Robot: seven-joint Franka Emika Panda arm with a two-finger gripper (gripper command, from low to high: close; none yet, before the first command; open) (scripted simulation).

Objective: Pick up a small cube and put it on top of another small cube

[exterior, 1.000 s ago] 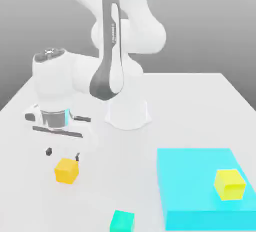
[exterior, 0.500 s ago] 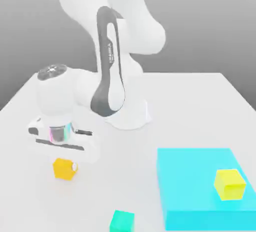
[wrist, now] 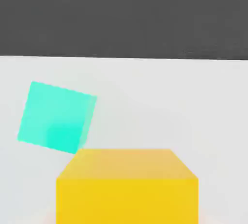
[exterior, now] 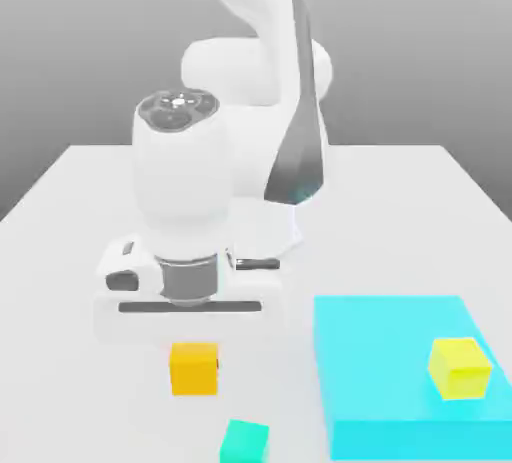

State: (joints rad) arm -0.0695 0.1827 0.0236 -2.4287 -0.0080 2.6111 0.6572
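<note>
On the white table (exterior: pixel 400 201) you have open room toward the far edge and the exterior view's right, while one cyan platform (exterior: pixel 400 351) fills the near corner on that side. Under the arm (exterior: pixel 180 181), the gripper (exterior: pixel 194 356) sits right over the small cube (exterior: pixel 193 368), though you cannot tell how far its fingers are apart. You can count three cubes: that golden one near the front, one teal-green cube (exterior: pixel 244 441) just beside it at the near edge, and one lemon-yellow cube (exterior: pixel 460 367) on the platform.

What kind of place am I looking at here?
Likely a simulated tabletop test scene, not a real room: a plain white table, flat-coloured blocks such as the orange cube and teal cube, and an empty grey backdrop.
</note>
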